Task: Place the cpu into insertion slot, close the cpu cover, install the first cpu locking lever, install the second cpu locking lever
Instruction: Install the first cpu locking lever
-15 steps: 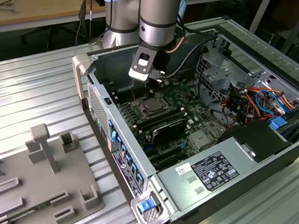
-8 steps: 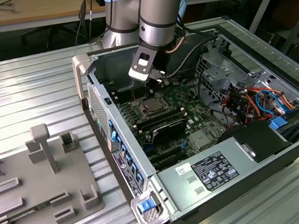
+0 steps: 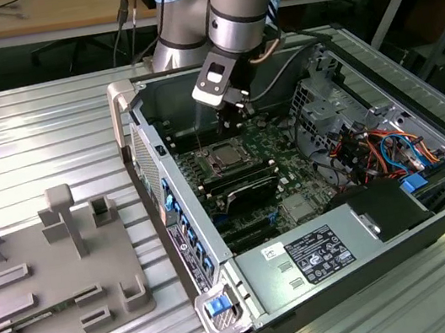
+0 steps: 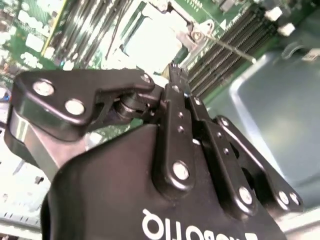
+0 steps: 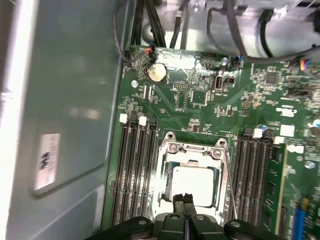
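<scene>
The black gripper (image 5: 183, 202) sits closest to the lens in both wrist views. Its jaws are pressed together with nothing between them, and their tips meet in a single seam.

Directly beneath the jaw tips lies the cpu (image 5: 192, 182), silvery top up. It is seated flat in the insertion slot (image 5: 168, 169). The jaws hang over the cpu's near edge; whether they touch it cannot be told. The cpu cover (image 5: 195, 148) lies down around the chip, which shows through the cover's square cut-out. The cover's hinged end is on the far side from the jaws.

Just beside the jaws, a thin wire locking lever (image 4: 227, 47) stands raised off the socket's corner.

Banks of long dark memory slots (image 5: 132, 170) run along both sides of the socket, flanking the jaws. Beyond the socket, past the jaw tips, the green circuit board (image 5: 200, 100) carries a round coin battery (image 5: 157, 72).

In the exterior view the arm reaches down into an open computer case (image 3: 183, 224) lying on the ribbed metal bench (image 3: 31, 147). A grey moulded fixture tray (image 3: 45, 281) rests well apart from the jaws, on the exterior view's left.
</scene>
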`<state>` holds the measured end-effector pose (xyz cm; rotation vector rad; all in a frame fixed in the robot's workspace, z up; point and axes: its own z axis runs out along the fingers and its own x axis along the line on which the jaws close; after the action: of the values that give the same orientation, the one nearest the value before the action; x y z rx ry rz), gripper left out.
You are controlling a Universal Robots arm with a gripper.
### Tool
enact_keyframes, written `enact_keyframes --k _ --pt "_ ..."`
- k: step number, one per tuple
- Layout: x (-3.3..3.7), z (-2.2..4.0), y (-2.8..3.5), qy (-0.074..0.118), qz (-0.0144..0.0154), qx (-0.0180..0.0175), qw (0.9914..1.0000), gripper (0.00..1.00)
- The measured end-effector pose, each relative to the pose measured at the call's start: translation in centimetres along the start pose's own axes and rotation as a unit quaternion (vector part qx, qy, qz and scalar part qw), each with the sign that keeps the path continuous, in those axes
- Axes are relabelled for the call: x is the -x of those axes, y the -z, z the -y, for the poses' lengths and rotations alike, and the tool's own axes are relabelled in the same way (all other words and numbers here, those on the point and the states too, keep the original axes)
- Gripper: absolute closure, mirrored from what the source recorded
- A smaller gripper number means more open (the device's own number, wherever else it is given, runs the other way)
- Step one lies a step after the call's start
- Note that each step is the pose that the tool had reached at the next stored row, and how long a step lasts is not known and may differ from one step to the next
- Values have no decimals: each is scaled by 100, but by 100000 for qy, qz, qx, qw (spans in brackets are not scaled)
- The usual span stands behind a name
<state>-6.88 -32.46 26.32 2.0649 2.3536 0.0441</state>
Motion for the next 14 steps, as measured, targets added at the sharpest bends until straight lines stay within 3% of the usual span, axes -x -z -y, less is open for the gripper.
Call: enact_keyframes --k 2,4,7,9,14 --pt "0 -4 63 -6 -3 2 100000 89" --pt "-1 -6 86 268 11 -12 100000 89" --pt "-1 -6 87 3461 -77 -110 99940 89" --pt "-1 -6 87 5613 -142 -150 99842 89" --pt "-1 -6 87 10608 -283 -234 99435 89"
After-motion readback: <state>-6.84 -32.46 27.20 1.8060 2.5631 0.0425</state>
